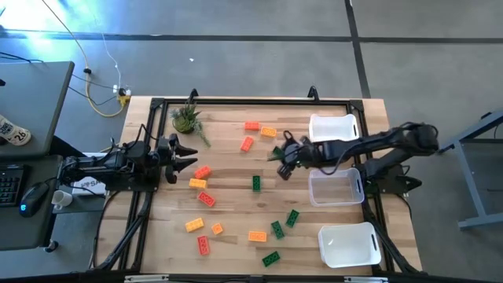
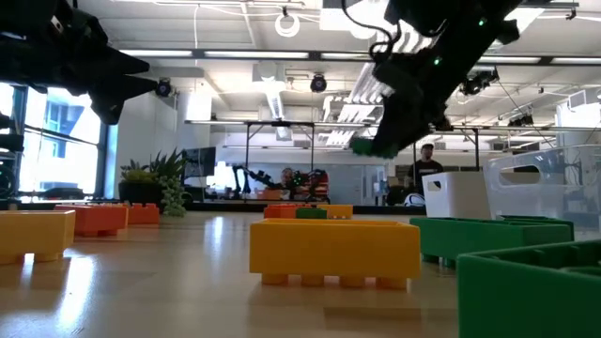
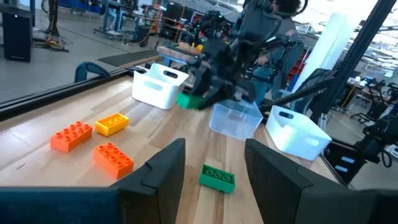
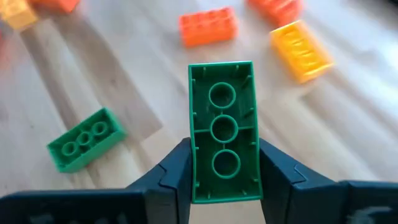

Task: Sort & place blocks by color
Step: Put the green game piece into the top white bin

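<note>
Above the table [image 1: 236, 169], lifted clear of the wood, the right claw [image 1: 280, 155] grips a green block [image 4: 224, 132] between its two dark fingers [image 4: 171, 177]. The block is held with its hollow underside facing the wrist camera, showing three round tubes in a row. In the low view the same block [image 2: 368, 146] hangs in the air under the arm.

Just beside this claw, toward the right arm's base, stand three white bins: one at the far edge [image 1: 334, 128], a clear-walled one in the middle [image 1: 335, 187], and one at the near edge [image 1: 350, 244].

On the wood below and beyond the right claw lie loose blocks. A green block [image 4: 86, 139] rests underside up near it, an orange one [image 4: 208, 26] and a yellow one [image 4: 300, 50] lie farther off. Across the table more blocks are scattered, among them a green one [image 1: 256, 183] between the two claws and a group of green ones [image 1: 284, 224] toward the near edge.

The left claw [image 1: 185, 156] hovers at the table's left side with fingers [image 3: 160, 171] parted and holding nothing. A small potted plant [image 1: 186, 118] stands just beside it.

No brand, label or readable writing shows on the blocks or bins.
</note>
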You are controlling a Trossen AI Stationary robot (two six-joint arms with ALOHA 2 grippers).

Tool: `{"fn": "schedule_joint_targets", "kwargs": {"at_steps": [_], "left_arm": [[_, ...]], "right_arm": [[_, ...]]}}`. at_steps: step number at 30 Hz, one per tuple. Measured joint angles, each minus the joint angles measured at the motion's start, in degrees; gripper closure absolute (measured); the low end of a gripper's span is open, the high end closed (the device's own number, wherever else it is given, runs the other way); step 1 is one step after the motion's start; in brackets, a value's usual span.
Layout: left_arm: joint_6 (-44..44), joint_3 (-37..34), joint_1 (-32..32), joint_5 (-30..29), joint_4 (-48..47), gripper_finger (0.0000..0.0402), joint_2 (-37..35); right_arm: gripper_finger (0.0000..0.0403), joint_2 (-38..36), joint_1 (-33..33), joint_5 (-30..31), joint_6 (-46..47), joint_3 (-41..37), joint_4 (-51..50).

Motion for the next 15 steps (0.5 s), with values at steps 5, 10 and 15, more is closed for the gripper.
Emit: {"fn": "schedule_joint_targets", "kwargs": {"at_steps": [5, 10, 15], "left_arm": [[0.00, 0.00, 0.00, -0.12, 0.00, 0.0245, 0.00], [0.00, 0.00, -0.02, -0.63, 0.00, 0.0245, 0.00], [-0.01, 0.00, -0.02, -0.63, 0.02, 0.0245, 0.00]], "right_arm": [[0.0291, -7.70, -0.47, 8.69, 1.29, 0.00, -7.50], [0.0290, -13.89, -2.40, 19.22, 5.97, 0.00, -17.41], [0.0290, -16.82, -6.28, 24.87, 12.41, 0.00, -26.90]]}}
